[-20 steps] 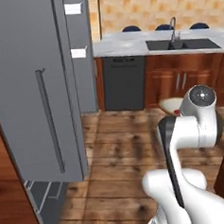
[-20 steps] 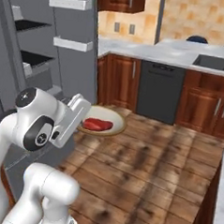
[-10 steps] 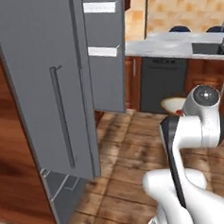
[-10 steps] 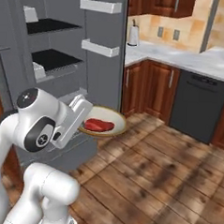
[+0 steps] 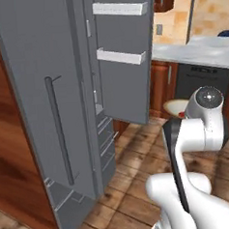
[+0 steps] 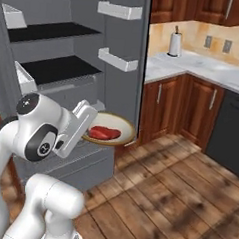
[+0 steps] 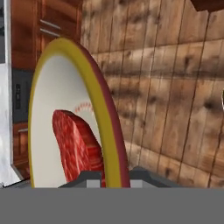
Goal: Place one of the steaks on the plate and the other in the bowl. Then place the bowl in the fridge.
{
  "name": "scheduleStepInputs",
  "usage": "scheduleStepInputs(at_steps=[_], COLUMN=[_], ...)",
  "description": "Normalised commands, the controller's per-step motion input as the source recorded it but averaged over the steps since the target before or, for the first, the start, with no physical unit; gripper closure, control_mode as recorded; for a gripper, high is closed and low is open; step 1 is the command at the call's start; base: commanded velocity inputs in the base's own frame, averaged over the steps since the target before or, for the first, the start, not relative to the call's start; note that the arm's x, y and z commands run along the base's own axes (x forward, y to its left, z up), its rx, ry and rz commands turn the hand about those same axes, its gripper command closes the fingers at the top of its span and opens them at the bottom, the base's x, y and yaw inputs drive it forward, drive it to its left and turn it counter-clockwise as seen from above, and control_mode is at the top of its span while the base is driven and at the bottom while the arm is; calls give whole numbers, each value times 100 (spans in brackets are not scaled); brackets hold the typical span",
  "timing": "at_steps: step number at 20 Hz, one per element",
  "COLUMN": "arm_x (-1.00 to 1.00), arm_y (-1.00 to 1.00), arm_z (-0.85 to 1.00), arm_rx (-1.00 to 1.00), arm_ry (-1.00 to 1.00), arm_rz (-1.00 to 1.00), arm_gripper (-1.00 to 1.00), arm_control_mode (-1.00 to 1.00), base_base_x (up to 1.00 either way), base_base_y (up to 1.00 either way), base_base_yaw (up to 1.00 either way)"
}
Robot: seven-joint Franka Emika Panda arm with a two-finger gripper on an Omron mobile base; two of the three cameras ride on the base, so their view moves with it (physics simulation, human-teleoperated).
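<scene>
One steak [image 6: 103,133] in bowl [image 6: 122,125], hand [image 6: 83,120] clamped on rim, fridge [image 6: 54,72] open

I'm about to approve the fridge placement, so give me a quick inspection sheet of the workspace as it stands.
Surface: wooden plank floor; black fridge shelves bare where visible.
Job's things: bowl held level in the air in front of the open fridge, one red steak inside it.
Clutter: paper towel roll on the counter.
Grippers: gripper shut on the bowl's rim.
Cables: nothing seen.
Surroundings: fridge door with white bins swung open; wooden cabinets; dark dishwasher.
</scene>
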Motion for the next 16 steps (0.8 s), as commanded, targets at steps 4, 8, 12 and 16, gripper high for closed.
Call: scheduleStepInputs(at_steps=[4,8,12,16], arm_x=[0,0,0,0], arm_y=[0,0,0,0], arm_z=[0,0,0,0], arm_rx=[0,0,0,0], arm_ry=[0,0,0,0], arm_rz=[0,0,0,0], arm_gripper=[100,100,100,100], arm_control_mode=[100,100,100,100], base_base_x=[50,26,14,16], base_base_y=[-58,-47,-27,-13], base_base_yaw=[37,44,45,51])
